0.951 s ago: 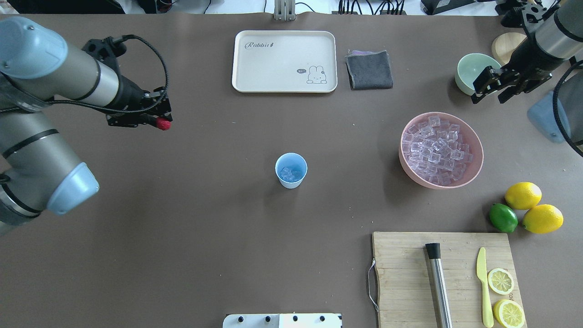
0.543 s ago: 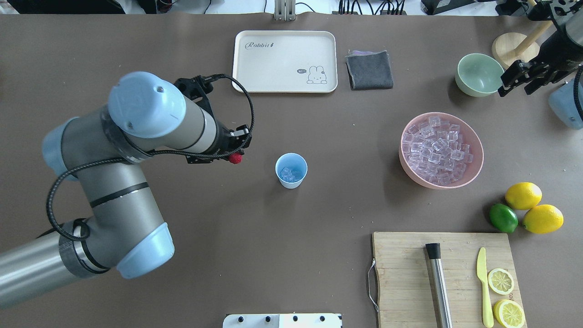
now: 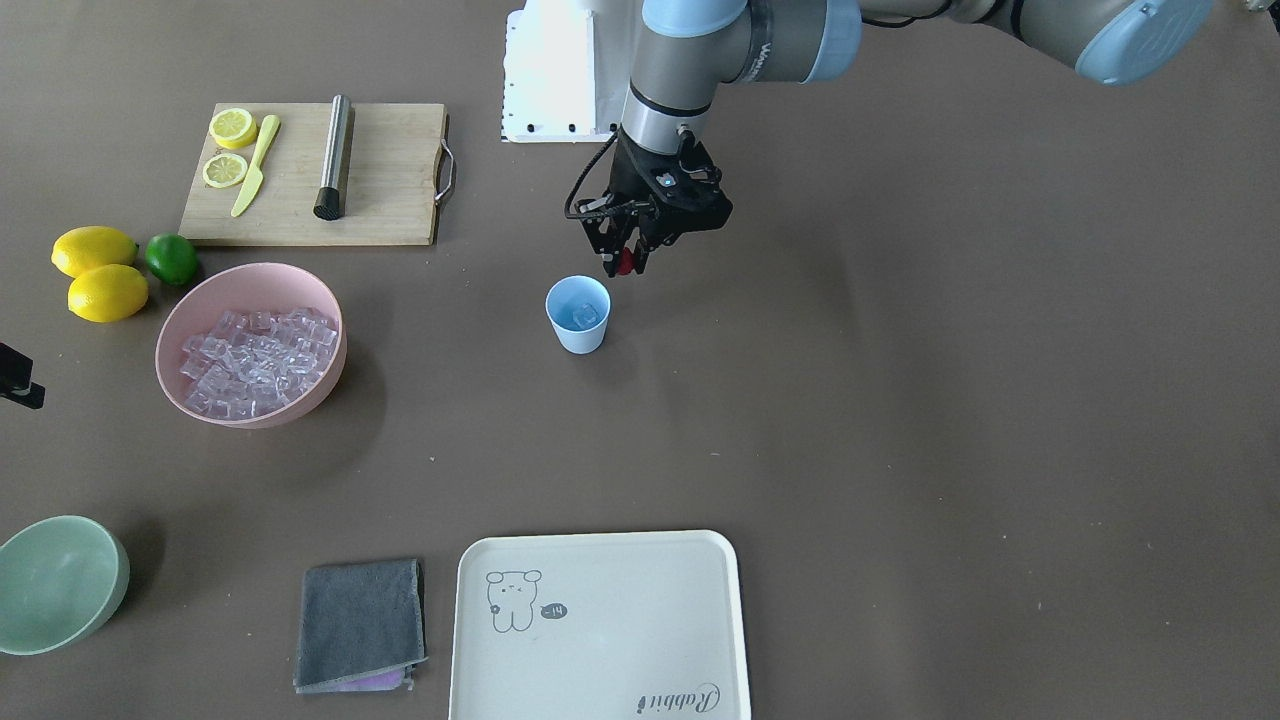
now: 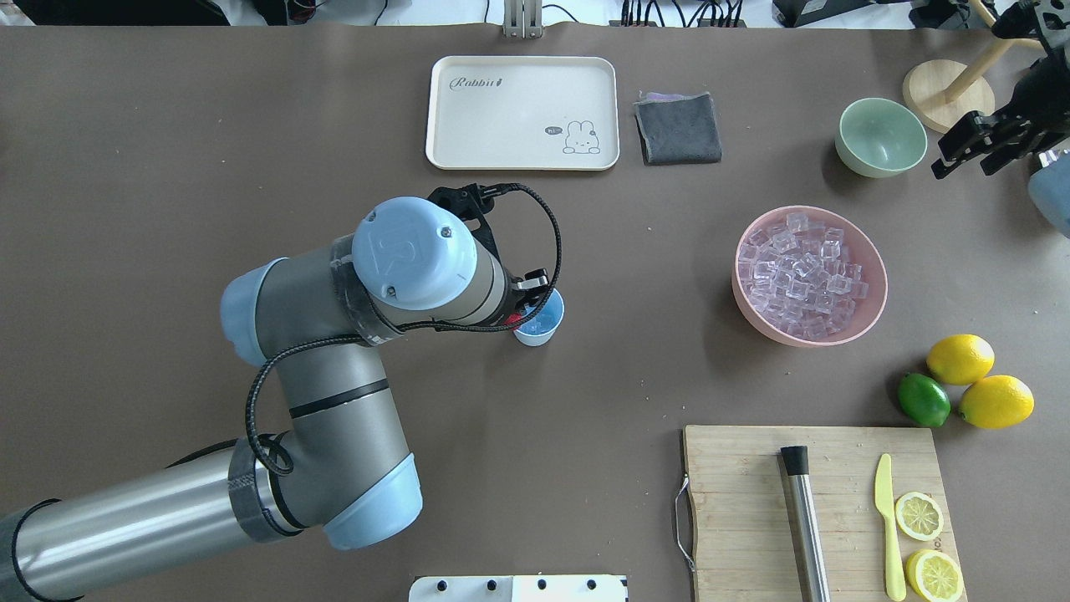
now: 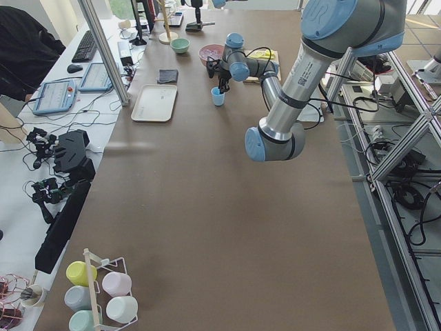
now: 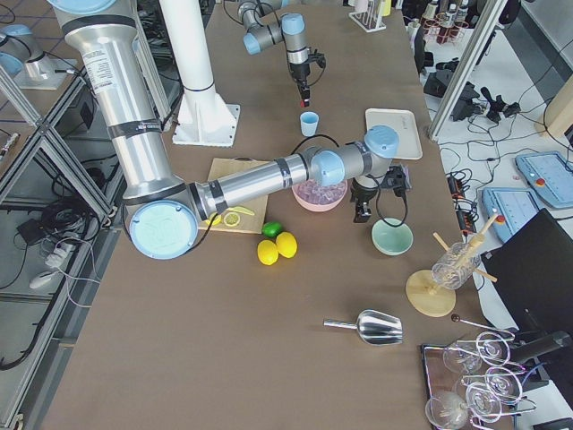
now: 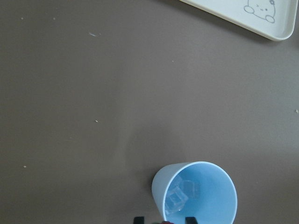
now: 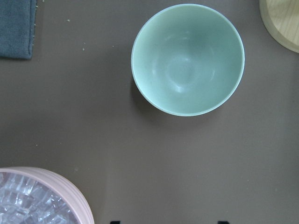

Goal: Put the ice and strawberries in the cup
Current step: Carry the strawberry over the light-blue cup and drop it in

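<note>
The light blue cup (image 3: pixel 578 318) stands mid-table with a few clear ice cubes (image 7: pixel 176 199) inside. My left gripper (image 3: pixel 624 268) is shut on the small red strawberry (image 3: pixel 626 260) and hovers just above the cup's rim, on the robot's side. In the overhead view my left wrist covers part of the cup (image 4: pixel 545 324), and only a sliver of the strawberry (image 4: pixel 512 318) shows. The pink bowl (image 4: pixel 765 328) holds many ice cubes (image 4: pixel 802 276). My right gripper (image 4: pixel 970 157) is open and empty, beside the pale green bowl (image 4: pixel 880 138).
A cream tray (image 4: pixel 522 113) and a grey cloth (image 4: pixel 677 127) lie at the far side. A cutting board (image 4: pixel 736 502) carries a muddler, a knife and lemon halves. Two lemons and a lime (image 4: pixel 924 400) sit near it. A wooden stand (image 4: pixel 949 92) is at the far right.
My left arm has swung right across the table with the strawberry, from the far left to the cup. My right gripper has drawn back to the right, away from the green bowl.
</note>
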You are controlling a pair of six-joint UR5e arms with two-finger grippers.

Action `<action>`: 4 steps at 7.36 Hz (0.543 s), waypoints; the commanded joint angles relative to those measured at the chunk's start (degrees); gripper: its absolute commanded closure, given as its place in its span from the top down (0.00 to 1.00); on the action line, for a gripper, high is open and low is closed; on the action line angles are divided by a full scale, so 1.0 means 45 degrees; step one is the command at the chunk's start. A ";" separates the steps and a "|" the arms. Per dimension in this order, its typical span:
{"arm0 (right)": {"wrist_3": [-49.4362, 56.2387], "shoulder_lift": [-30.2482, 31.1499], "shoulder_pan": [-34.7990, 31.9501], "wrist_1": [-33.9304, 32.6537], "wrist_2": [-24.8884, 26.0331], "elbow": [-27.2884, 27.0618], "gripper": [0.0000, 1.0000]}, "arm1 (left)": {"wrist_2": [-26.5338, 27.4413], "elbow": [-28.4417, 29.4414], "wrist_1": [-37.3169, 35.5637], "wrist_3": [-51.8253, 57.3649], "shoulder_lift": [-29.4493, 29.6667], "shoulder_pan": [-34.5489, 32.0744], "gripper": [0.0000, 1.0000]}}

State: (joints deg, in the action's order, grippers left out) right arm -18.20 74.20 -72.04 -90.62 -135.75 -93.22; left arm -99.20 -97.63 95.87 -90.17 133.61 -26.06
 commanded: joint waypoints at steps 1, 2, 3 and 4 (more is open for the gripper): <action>0.0001 0.0054 -0.0008 0.0002 -0.0009 -0.0047 0.75 | 0.0032 0.0464 0.0567 -0.0001 0.0211 0.0127 0.00; 0.0001 0.0131 -0.0008 0.0002 -0.0009 -0.0125 0.75 | 0.0032 0.0542 0.0667 0.0018 0.0211 0.0127 0.46; 0.0001 0.0151 -0.0008 0.0002 -0.0009 -0.0125 0.75 | 0.0032 0.0562 0.0667 0.0038 0.0211 0.0127 0.76; 0.0001 0.0171 -0.0008 0.0021 -0.0009 -0.0125 0.76 | 0.0032 0.0543 0.0668 0.0057 0.0231 0.0127 0.89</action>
State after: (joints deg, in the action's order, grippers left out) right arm -18.19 74.83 -72.07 -90.59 -135.79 -93.72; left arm -99.06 -95.22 98.76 -90.02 134.57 -25.50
